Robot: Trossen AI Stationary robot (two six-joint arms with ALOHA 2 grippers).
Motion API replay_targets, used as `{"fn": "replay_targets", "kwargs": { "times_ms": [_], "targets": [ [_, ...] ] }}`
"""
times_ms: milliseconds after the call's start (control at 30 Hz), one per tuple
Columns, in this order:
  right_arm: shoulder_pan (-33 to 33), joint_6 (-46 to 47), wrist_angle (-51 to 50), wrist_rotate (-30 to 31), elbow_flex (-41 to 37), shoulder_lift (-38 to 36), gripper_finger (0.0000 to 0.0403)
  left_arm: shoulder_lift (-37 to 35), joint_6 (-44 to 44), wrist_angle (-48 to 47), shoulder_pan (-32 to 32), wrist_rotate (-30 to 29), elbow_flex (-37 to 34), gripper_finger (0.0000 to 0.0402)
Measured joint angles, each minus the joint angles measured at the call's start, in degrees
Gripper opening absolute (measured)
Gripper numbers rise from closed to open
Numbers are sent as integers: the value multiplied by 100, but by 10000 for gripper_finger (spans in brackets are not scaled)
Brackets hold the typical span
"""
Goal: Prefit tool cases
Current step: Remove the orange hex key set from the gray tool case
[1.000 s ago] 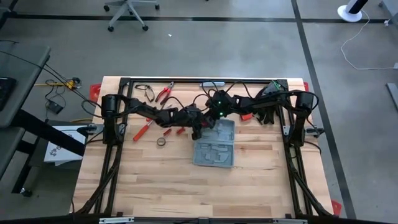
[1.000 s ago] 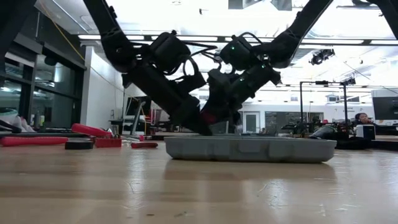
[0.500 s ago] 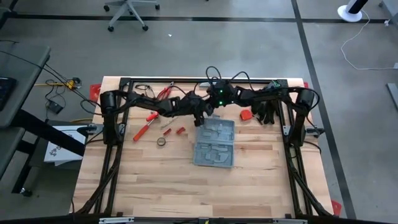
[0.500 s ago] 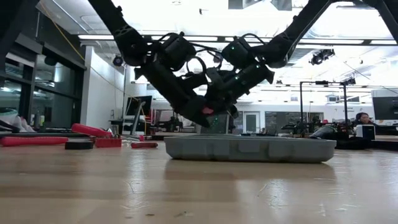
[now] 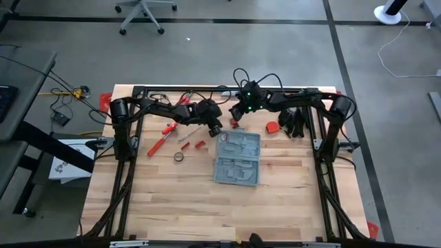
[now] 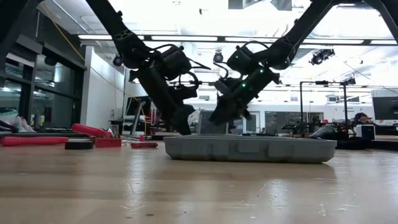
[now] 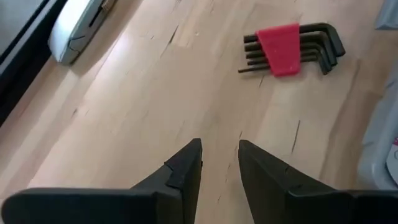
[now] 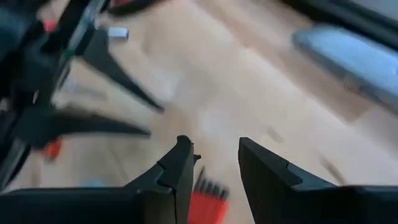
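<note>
Tool case [image 5: 238, 159] lies open, centre of the bench [image 5: 172, 207]. Left end effector [image 5: 215, 131] hangs at its 11 o'clock, right end effector [image 5: 236, 118] at 12; both part open, empty. I'd pick loose tools singly and match each to its slot. Both have moved away from the case's far edge since half a second ago.

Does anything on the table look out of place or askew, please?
The open case lies slightly skewed to the table edges, its slots seemingly empty. Red-handled tools, a tape roll and hex keys lie scattered beside it. Nothing looks damaged.
</note>
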Motion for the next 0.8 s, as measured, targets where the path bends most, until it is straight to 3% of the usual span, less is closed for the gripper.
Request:
{"fn": "replay_targets", "kwargs": {
  "times_ms": [167,333,800],
  "targets": [
    [282,-319,-543,62,-158,-48,118,-41,-49,14,-183,165,-4,99],
    [437,-309,-440,614,-412,-48,118,-41,-140,65,-462,158,-9,99],
    [466,-244,-352,727,-437,-23,118,162,-347,102,-1292,237,-15,99]
  ]
}}
